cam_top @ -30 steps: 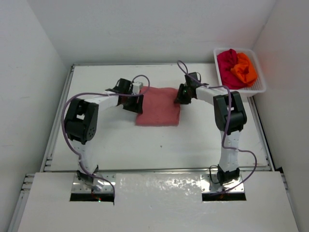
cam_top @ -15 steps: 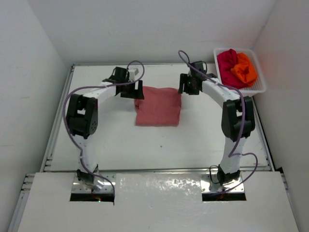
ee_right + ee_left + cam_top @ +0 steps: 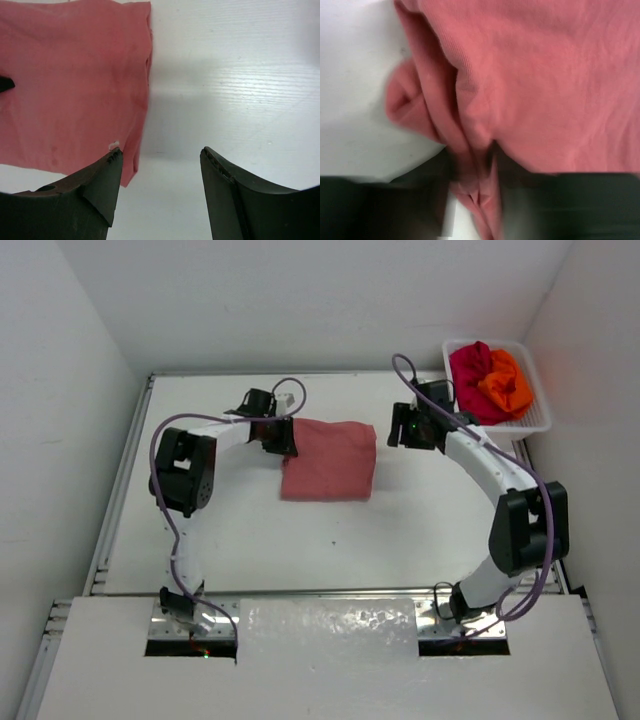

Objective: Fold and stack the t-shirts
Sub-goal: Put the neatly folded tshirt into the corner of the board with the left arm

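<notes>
On the white table (image 3: 420, 530), the pink shirt (image 3: 328, 460) lies folded to a rough square at mid-table, toward the far edge. A white basket (image 3: 537, 405) in the far right corner holds the crumpled red shirt (image 3: 468, 375) and orange shirt (image 3: 505, 385). The left claw (image 3: 283, 437) pinches a bunched fold at the pink shirt's left edge. The right claw (image 3: 400, 430) hangs wide open and empty over bare table just beside the shirt's right edge.

We're looking at a robotics lab test cell: plain white walls (image 3: 300, 300) box in a white table (image 3: 300, 530), arm bases (image 3: 180, 605) bolted at six o'clock.
</notes>
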### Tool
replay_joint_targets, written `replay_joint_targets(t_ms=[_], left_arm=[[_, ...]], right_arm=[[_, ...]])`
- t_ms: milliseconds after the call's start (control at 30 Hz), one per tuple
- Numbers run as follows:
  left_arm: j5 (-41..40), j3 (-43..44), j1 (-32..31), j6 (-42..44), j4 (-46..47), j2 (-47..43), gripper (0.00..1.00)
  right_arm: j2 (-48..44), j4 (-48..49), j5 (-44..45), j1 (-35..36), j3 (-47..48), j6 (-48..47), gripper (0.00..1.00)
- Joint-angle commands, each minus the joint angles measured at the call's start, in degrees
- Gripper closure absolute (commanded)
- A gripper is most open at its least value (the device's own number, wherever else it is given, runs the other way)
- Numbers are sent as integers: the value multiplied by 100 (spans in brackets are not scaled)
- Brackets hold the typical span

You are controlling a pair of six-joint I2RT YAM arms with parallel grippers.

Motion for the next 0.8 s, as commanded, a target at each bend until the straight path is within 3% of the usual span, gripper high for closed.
replay_joint_targets(t_ms=[0,100,333,533,767], left_arm=[[434,-46,-47,-184,193,149,80],[557,-29,24,-237,211,88,100],[768,68,331,-70,202,-70,100],[751,139,990,88,53,-70,100],[260,1174,1666,1054,-799,455,100]], right_arm=[[-456,52,184,-97,-114,-65,38],[-807,60,272,-185,-325,-118,37],[-1177,-107,-62,-677,-818,-91,36],[-1537,-142,52,-757,-1152,-285,37],[-1872,-159,131,-809,-1424,-531,36]])
